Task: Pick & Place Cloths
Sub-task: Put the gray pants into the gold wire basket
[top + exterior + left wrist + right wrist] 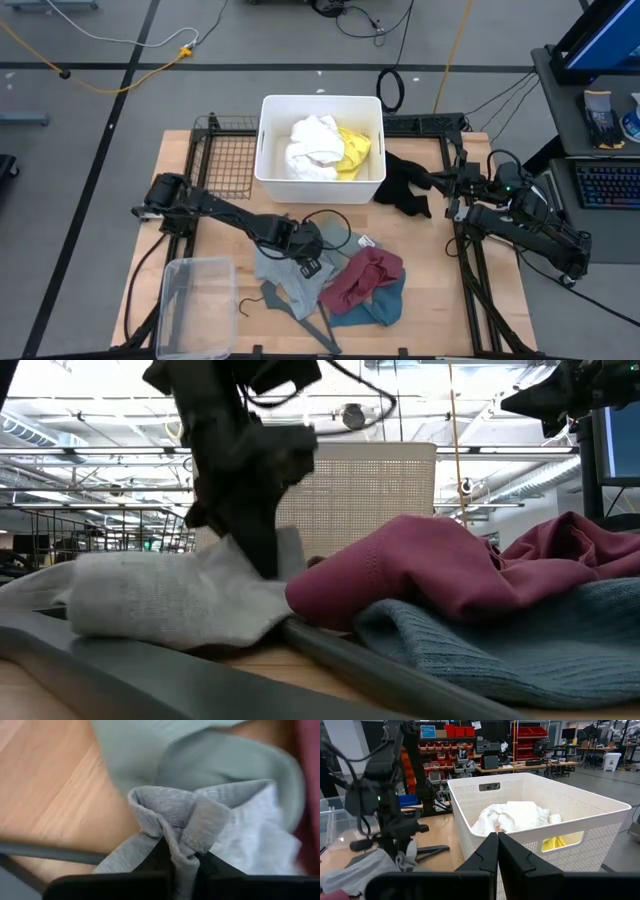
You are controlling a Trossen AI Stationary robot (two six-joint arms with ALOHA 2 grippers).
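Grey cloth (200, 820) is bunching right in front of the left wrist camera, a fold of it pinched between the pressed-together fingers of the left hand (308, 262), which is reaching down over the front middle of the bench (190, 180). From the low view that hand (262, 555) is standing on the grey cloth (160, 595), gathering it upward just beside the maroon cloth (430, 570), which is lying partly over the teal cloth (500, 645). From above, the grey cloth (285, 280) is spreading out beneath the hand, the maroon cloth (362, 277) is touching it on the right, and the teal cloth (385, 305) is showing under the maroon one's edge. A sage-green cloth (150, 750) is lying just beyond the grey one in the left wrist view. One white basket (268, 150) is sitting at the back middle of the bench, holding one white cloth (315, 145) and one yellow cloth (355, 152) side by side. One black cloth (405, 182) is lying on the bench to the right of the basket. The right hand (440, 183) is waiting at that black cloth's edge, its fingers (487, 857) pressed together and holding nothing, pointing at the basket (555, 805). One clear bin (195, 300) is sitting at the front left corner, and a thin hanger (262, 298) is lying beside it.
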